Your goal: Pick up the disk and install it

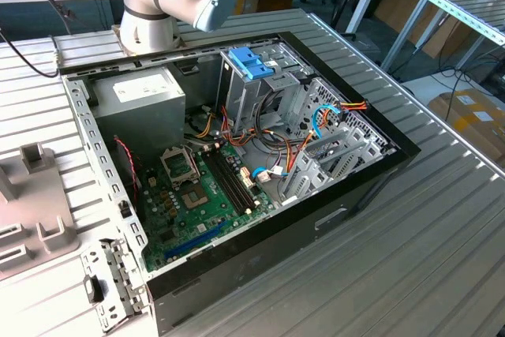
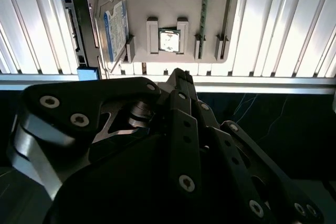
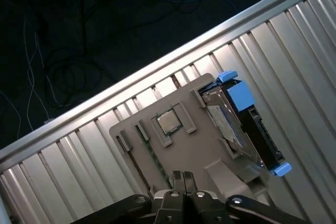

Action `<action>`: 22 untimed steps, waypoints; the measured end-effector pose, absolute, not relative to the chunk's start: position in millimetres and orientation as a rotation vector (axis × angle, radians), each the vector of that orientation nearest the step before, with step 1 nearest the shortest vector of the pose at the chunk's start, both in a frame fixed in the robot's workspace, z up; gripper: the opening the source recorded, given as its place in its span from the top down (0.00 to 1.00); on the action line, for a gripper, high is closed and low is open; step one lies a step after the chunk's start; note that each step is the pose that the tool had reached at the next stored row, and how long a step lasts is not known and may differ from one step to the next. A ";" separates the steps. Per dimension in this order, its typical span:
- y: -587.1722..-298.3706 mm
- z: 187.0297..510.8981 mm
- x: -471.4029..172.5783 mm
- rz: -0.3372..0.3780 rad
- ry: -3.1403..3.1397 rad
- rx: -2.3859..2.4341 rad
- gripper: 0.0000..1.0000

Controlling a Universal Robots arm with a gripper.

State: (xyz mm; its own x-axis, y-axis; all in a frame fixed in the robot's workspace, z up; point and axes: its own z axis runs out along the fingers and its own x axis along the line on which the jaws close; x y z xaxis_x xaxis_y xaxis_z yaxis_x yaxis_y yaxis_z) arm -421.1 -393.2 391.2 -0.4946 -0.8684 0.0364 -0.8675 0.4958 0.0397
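The jaws of the gripper (image 3: pixel 182 182) are seen pressed together with nothing held between them. They are poised above the near edge of the grey holder (image 3: pixel 184 153), roughly in line with the processor chip (image 3: pixel 168 121) seated at the holder's middle. The disk (image 3: pixel 245 129) is stood on its long edge in a slot along one side of the holder, with blue rail ends showing at both ends. Its long axis is judged to run about parallel to the line from jaws to chip, so the disk lies sideways of the jaws and apart from them. Beyond the holder the ribbed tabletop (image 3: pixel 304 61) is spread.
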 end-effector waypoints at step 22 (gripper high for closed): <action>-393.2 391.2 -421.1 -0.018 -2.531 1.771 0.89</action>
State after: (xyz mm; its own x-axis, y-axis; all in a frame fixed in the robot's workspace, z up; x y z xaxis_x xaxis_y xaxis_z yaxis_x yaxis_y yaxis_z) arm -421.1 -393.2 391.2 -0.3420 -0.9390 0.0365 -0.9384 0.3433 0.0397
